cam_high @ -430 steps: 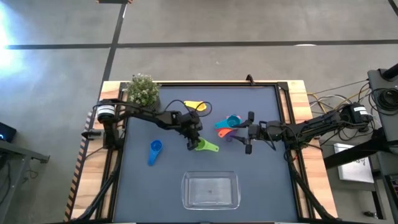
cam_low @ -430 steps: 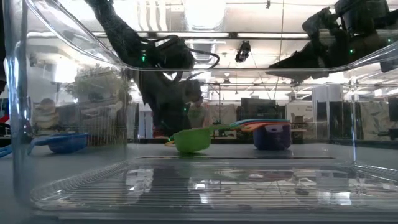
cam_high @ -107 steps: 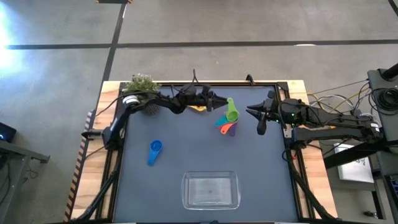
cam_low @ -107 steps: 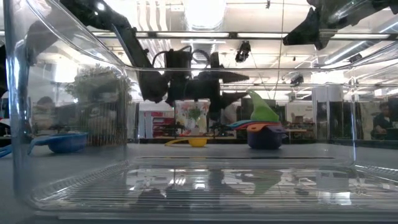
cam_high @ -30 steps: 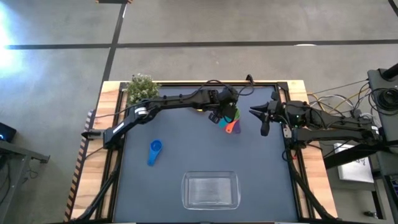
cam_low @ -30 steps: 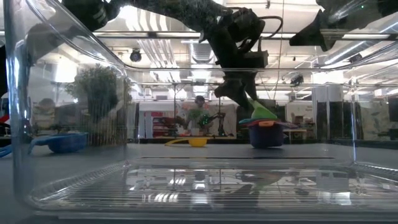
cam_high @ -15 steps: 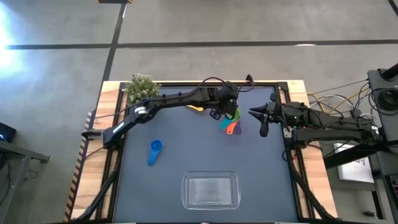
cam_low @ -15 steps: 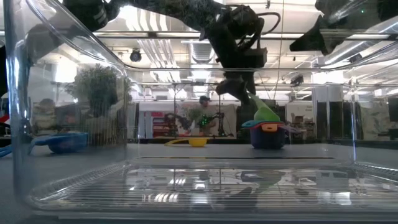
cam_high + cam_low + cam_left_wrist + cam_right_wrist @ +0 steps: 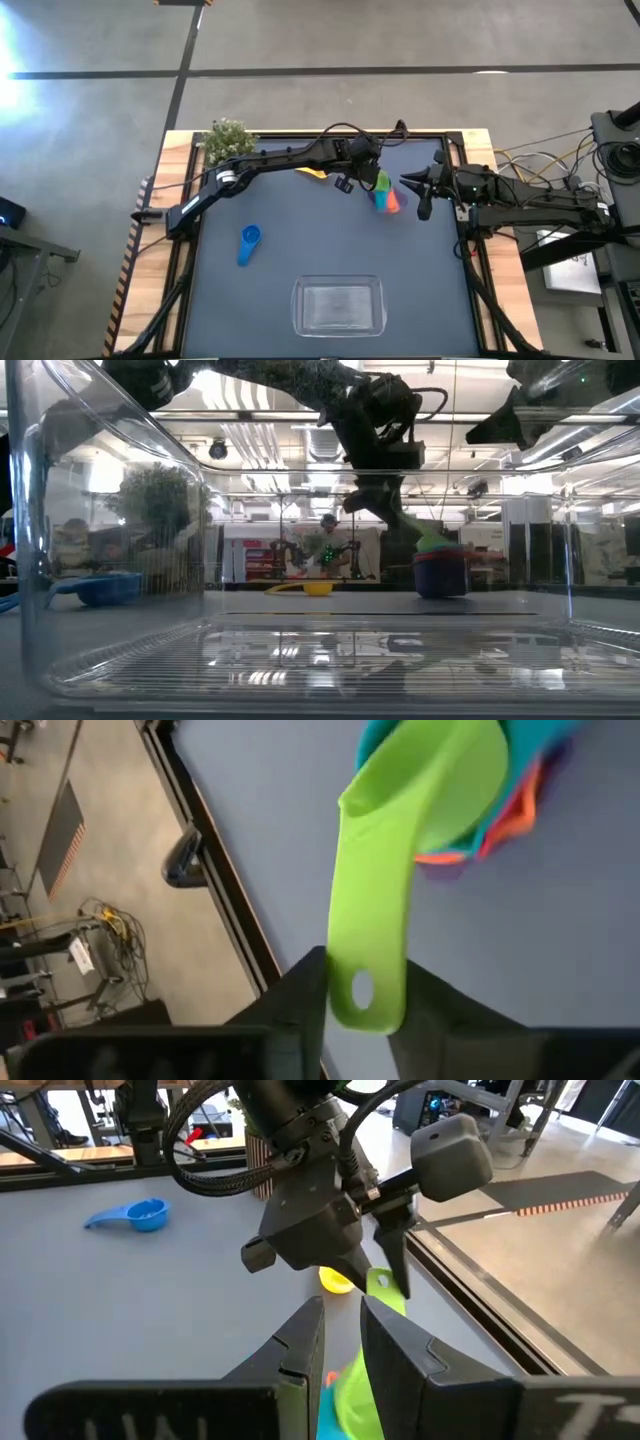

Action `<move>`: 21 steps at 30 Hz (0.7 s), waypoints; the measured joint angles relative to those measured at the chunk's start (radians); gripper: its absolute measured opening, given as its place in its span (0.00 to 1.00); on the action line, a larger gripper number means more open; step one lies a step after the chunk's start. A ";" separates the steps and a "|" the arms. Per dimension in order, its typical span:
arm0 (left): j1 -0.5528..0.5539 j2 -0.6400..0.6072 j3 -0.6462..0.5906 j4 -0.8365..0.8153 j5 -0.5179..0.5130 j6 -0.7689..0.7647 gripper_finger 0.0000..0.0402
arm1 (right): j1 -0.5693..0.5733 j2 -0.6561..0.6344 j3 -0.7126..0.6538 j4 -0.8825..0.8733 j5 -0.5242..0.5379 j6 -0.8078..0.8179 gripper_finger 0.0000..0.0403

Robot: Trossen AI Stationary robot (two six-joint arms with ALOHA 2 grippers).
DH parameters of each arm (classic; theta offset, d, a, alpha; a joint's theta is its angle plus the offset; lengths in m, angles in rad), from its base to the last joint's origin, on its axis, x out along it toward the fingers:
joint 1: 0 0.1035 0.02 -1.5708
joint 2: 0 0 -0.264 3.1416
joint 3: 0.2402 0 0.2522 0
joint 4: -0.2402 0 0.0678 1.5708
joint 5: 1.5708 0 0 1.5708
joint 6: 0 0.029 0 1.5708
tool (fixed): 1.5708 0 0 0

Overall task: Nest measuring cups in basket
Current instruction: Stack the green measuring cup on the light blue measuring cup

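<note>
My left gripper (image 9: 364, 173) (image 9: 365, 992) is over the far middle of the table and shut on the green cup (image 9: 430, 790) (image 9: 381, 183). The green cup's bowl sits in a stack of teal, orange and purple cups (image 9: 388, 199) (image 9: 440, 568), which stands on the mat. The yellow cup (image 9: 315, 172) (image 9: 335, 1283) lies left of the gripper. The blue cup (image 9: 248, 243) (image 9: 135, 1215) lies at the left. The clear basket (image 9: 338, 305) stands at the near edge. My right gripper (image 9: 404, 181) (image 9: 342, 1325) hovers slightly open just right of the stack. My left gripper pinches the free end of the green cup's handle (image 9: 362, 1010), by the hole, between its two fingers (image 9: 300, 995). It comes slanting down from the table's far left. The cup is tilted, its handle (image 9: 405, 522) rising to the fingers and its bowl resting in the stack.
A small potted plant (image 9: 228, 140) stands at the far left corner. The low view looks through the basket's wall (image 9: 120, 540). Open mat (image 9: 300, 240) lies between the stack and the basket. The raised table frame (image 9: 460, 160) runs along the right edge.
My left gripper has hardly moved with the green cup's handle. The stack has slid to the right. The handles that fanned out toward the near side have swung to the right. The green cup still sits at the top of the stack.
</note>
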 joint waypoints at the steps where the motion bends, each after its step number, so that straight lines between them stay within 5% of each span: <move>1: 0.001 0.000 0.000 -0.004 0.001 -0.005 0.14 | 0.000 0.000 0.000 0.000 0.000 0.000 0.14; 7: 0.001 0.001 -0.001 -0.018 0.009 -0.041 0.01 | 0.000 0.000 -0.001 0.015 0.000 0.001 0.14; 21: 0.001 -0.034 -0.002 -0.016 -0.004 -0.121 0.00 | 0.000 0.000 -0.013 0.023 0.001 0.014 0.14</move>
